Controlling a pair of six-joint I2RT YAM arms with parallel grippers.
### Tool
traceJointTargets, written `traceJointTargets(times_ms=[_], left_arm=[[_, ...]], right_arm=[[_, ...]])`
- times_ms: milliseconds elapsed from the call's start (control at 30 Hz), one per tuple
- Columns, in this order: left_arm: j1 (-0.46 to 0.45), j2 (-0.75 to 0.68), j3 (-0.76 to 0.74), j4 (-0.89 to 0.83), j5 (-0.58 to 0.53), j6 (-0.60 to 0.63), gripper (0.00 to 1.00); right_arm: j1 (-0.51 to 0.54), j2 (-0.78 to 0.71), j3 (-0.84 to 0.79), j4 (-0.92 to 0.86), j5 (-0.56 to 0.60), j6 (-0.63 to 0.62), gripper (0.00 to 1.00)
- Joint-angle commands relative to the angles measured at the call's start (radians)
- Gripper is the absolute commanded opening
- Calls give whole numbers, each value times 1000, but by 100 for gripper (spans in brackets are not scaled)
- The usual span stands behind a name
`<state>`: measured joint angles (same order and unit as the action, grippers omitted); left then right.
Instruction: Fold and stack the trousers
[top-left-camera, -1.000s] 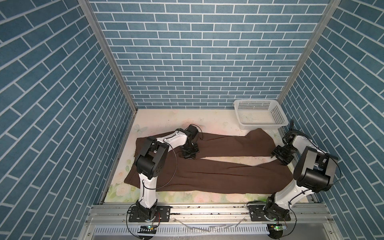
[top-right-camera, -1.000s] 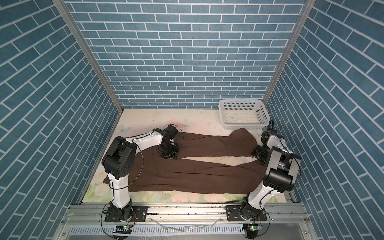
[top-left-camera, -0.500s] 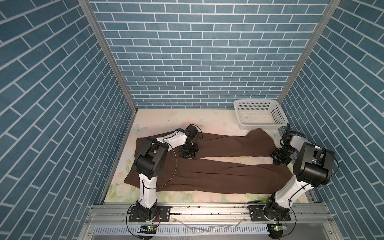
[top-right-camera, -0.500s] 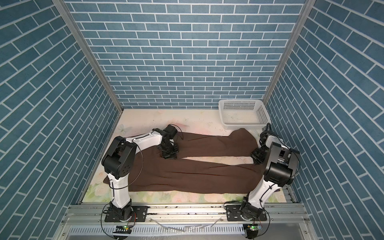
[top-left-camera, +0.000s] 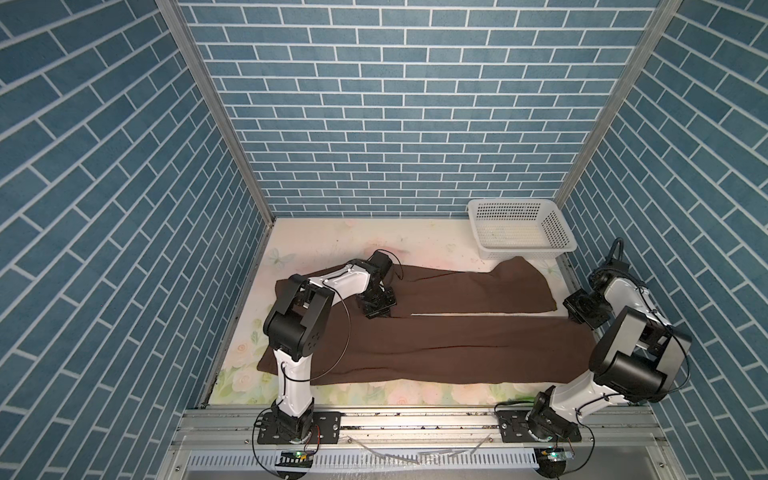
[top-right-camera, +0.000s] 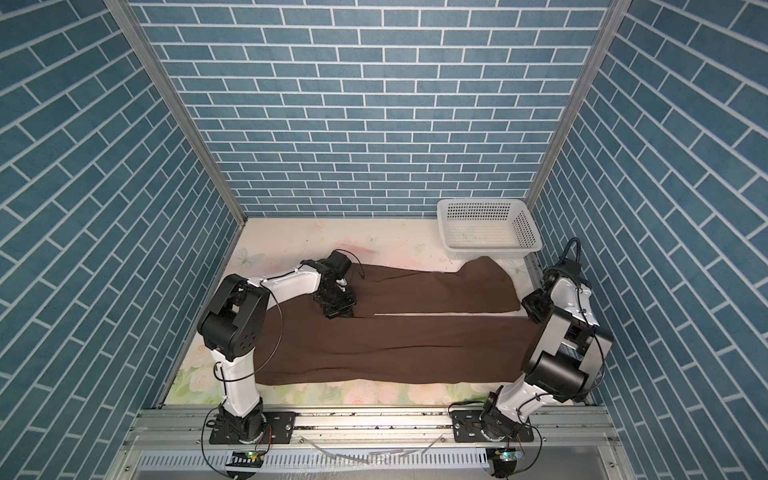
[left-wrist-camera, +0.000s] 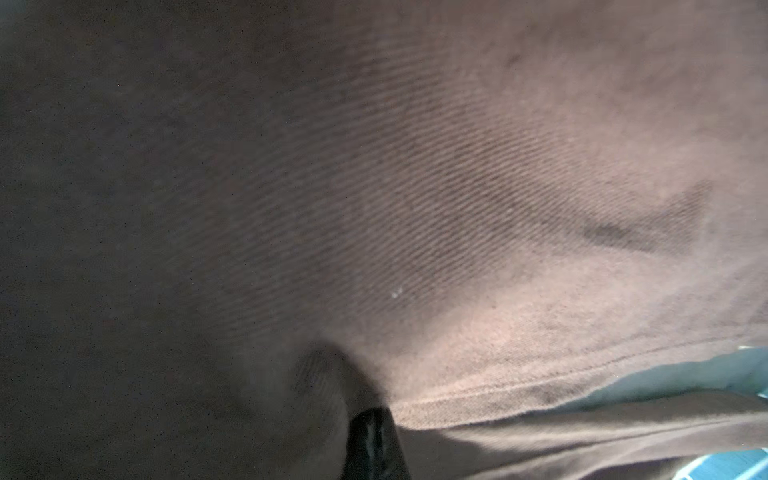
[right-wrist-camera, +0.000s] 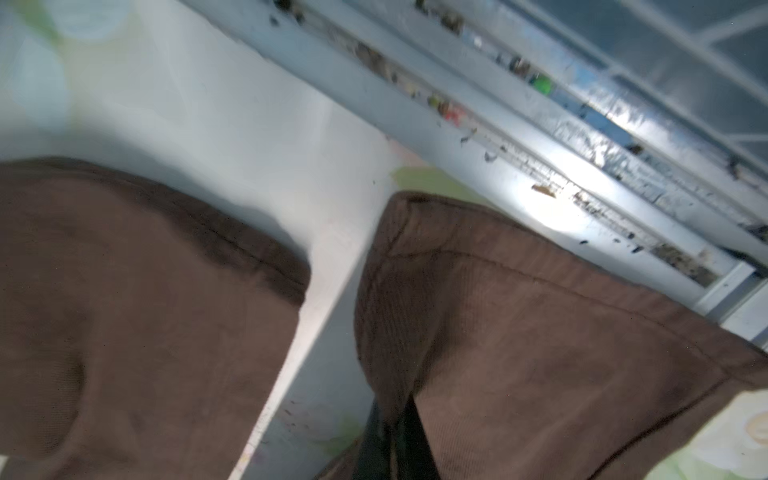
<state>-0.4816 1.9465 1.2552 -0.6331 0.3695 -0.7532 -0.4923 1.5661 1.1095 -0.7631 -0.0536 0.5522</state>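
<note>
Nearest you, the trousers (top-left-camera: 436, 345) lie flat on the desk (top-left-camera: 415, 390). Their long axis runs from 9 to 3 o'clock, with the waist pointing to 9 and both hems to 3. The near leg reaches farther toward 3 than the far leg, and a thin strip of bare desk shows between them. At 3 o'clock your right end effector (top-left-camera: 579, 318) sits at the hems. Its wrist view shows the fingers together, pinching a hem corner; which leg's is unclear. Toward 10 o'clock your left end effector (top-left-camera: 374, 311) is clamped on the fabric where the legs part. At 1 o'clock a white basket (top-left-camera: 521, 251) stands just beyond the far leg's hem.
</note>
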Motion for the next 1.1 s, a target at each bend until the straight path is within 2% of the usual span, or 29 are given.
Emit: traceJointTargets(times_ms=[0,133,200,233,300,333,400,600,733,833,967,1067], left_arm=[[52,65,-65,-42,-150,0,0],[64,52,-43,-48,-159,5,0],[64,51,-24,-54,-153,7,2],[64,47,-14,-56,-149,6,14],[64,33,-1,-57,-140,6,43],[64,21,7,-59,-137,7,51],[64,-7,24,-74,-143,10,58],[66,-144,69,-168,-227,17,61],[78,-271,26,-222,-301,-14,65],[97,-375,-54,-259,-351,-53,68],[103,-520,-179,-311,-405,-121,69],[103,-663,-301,-340,-439,-193,58]], right_arm=[[0,-34,-24,57,11,45,0],[0,13,-23,58,-20,46,1],[6,26,-31,62,-26,48,28],[9,30,-33,62,-20,48,37],[23,31,-31,57,-2,36,46],[38,29,-24,51,14,26,47],[82,15,-8,38,59,2,48],[337,-92,-17,82,174,-90,45],[594,-169,-64,172,229,-165,43],[788,-169,-84,244,253,-210,43],[992,-113,-100,386,224,-235,43],[1099,-35,-77,502,139,-249,41]])
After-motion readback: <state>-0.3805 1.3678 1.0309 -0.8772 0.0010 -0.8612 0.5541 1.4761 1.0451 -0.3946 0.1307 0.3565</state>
